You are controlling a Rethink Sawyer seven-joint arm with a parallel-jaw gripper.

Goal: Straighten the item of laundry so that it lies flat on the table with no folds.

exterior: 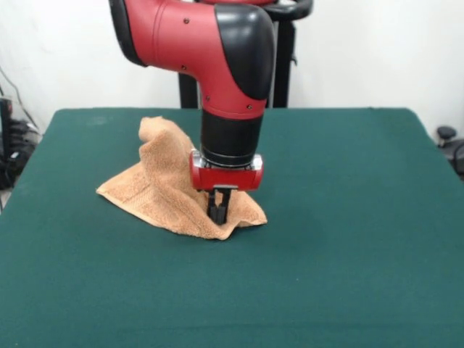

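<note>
In the front view, the arm (pixel 217 65) comes down from above, and its tool (pixel 218 214) points straight down onto the towel (pixel 163 190). The two black fingers (pixel 213 210) stand very close together, with their tips pressed into the cloth near the towel's near right corner, so the tool seems clenched on the towel there. The towel lies on the green surface (pixel 333 254), left of the middle. It is not flat: it is bunched and folded, with one part raised toward the far side and one corner spread to the left.
</note>
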